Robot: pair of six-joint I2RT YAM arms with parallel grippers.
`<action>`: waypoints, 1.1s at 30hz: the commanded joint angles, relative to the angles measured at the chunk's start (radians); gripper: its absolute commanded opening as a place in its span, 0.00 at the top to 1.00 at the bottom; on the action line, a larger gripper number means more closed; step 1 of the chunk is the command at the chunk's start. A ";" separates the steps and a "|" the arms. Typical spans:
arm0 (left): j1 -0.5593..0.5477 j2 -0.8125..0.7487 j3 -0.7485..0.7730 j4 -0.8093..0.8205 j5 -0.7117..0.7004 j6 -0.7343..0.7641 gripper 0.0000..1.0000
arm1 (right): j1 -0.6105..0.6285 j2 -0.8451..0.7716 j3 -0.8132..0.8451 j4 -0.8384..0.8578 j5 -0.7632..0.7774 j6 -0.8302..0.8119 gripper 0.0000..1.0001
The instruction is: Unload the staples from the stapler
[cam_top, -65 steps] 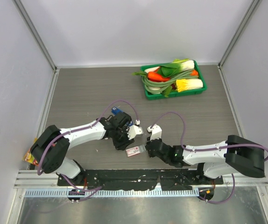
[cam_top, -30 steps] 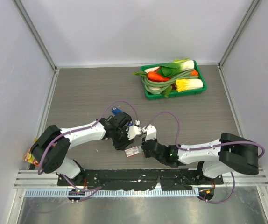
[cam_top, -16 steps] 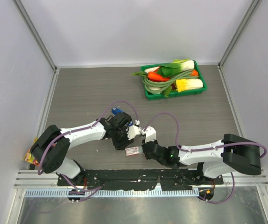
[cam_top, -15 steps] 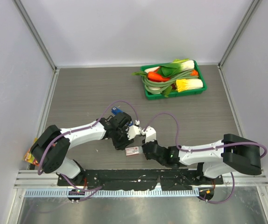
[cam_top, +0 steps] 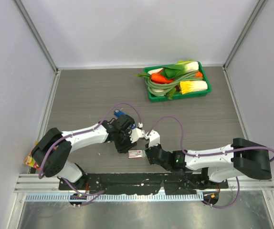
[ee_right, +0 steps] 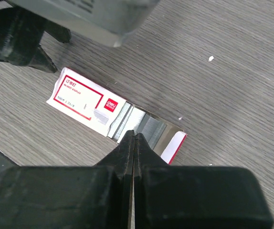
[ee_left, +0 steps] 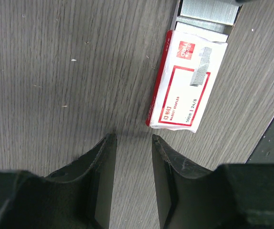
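A small dark-blue stapler point(cam_top: 119, 113) lies behind my left arm, partly hidden by it. A red-and-white box point(cam_top: 135, 153) point(ee_left: 184, 88) point(ee_right: 82, 100) lies flat between the two grippers, its tray pulled out. Silvery staples point(ee_right: 149, 125) point(ee_left: 207, 10) lie in rows in that tray. My left gripper point(cam_top: 127, 145) point(ee_left: 132, 138) hovers just beside the box's closed end, open a little, with bare wood between its fingers. My right gripper point(cam_top: 146, 151) point(ee_right: 133, 135) is shut, its tips right over the staples in the tray. Whether a staple is pinched between them cannot be seen.
A green tray point(cam_top: 207, 90) of toy vegetables stands at the back right. A yellow-and-red packet point(cam_top: 30, 161) sits at the left wall by the left arm's base. Grey walls close the table on three sides, and a black rail point(cam_top: 142, 179) runs along the near edge.
Over the last two seconds the right gripper slid left, up to the box's open end. In the last half second it barely moved. The left arm stayed put and the box turned a little.
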 commanded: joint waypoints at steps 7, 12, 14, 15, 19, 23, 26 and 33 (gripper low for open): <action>-0.006 -0.018 0.006 0.019 0.004 -0.007 0.61 | 0.021 -0.017 0.022 0.058 0.006 -0.016 0.99; -0.006 -0.022 0.006 0.016 0.001 -0.007 0.61 | 0.026 0.023 0.029 0.082 -0.008 -0.020 0.99; -0.006 -0.025 0.005 0.014 -0.001 -0.007 0.61 | 0.026 0.044 0.042 0.078 -0.002 -0.022 0.99; -0.006 -0.027 0.005 0.016 0.001 -0.009 0.61 | 0.026 0.050 0.046 0.075 -0.004 -0.022 0.99; -0.006 -0.030 0.008 0.011 -0.003 -0.005 0.61 | 0.027 0.076 0.054 0.073 -0.002 -0.016 0.99; -0.006 -0.033 0.011 0.013 -0.001 -0.005 0.61 | 0.026 0.113 0.075 0.076 -0.010 -0.022 0.99; -0.006 -0.034 0.011 0.013 -0.001 -0.002 0.61 | 0.027 0.127 0.089 0.084 -0.017 -0.031 0.99; -0.006 -0.031 0.008 0.013 0.001 -0.001 0.61 | 0.027 0.129 0.094 0.099 -0.028 -0.037 0.99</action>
